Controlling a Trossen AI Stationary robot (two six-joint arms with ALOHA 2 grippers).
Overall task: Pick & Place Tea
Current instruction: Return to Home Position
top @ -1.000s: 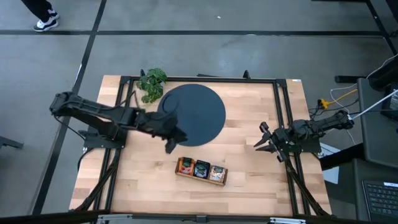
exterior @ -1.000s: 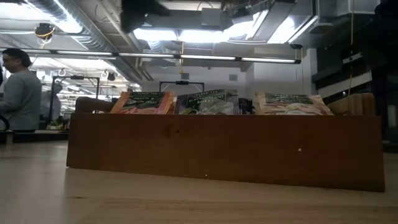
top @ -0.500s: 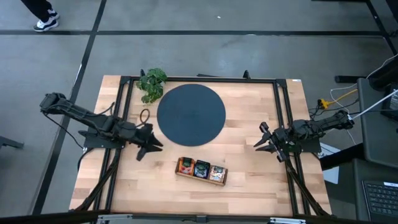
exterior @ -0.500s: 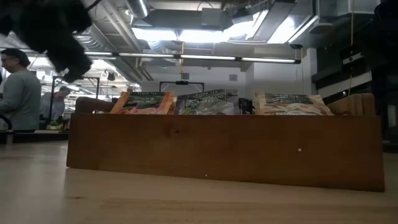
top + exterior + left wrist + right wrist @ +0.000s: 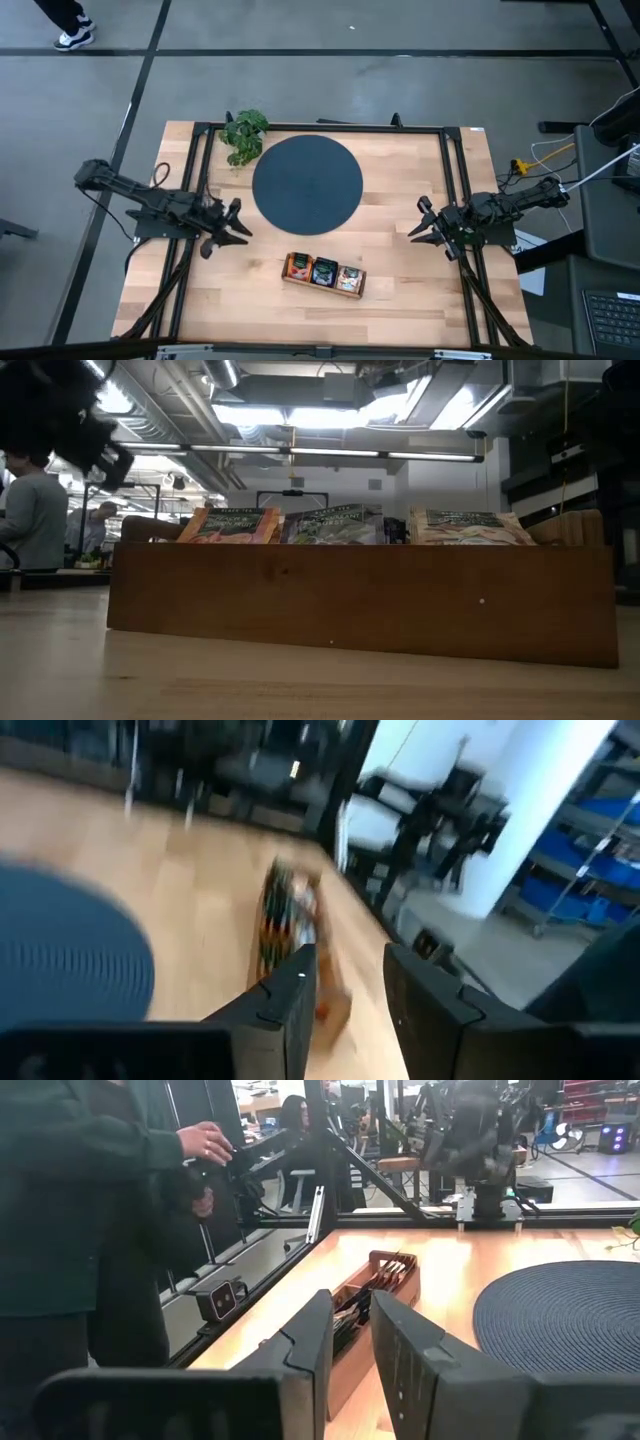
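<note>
The tea bags (image 5: 324, 271) sit in the wooden tray (image 5: 360, 600), and they look light, thin and bendy, so I would pinch one by an edge that sticks up. I count three sections, with one orange, one dark and one pale bag on top. The left gripper (image 5: 240, 222) and right gripper (image 5: 418, 220), out at the sides of the table (image 5: 420, 295), are open and hold nothing.

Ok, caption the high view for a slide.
Tea sachets in the wooden tray; left gripper and right gripper open, empty.
</note>
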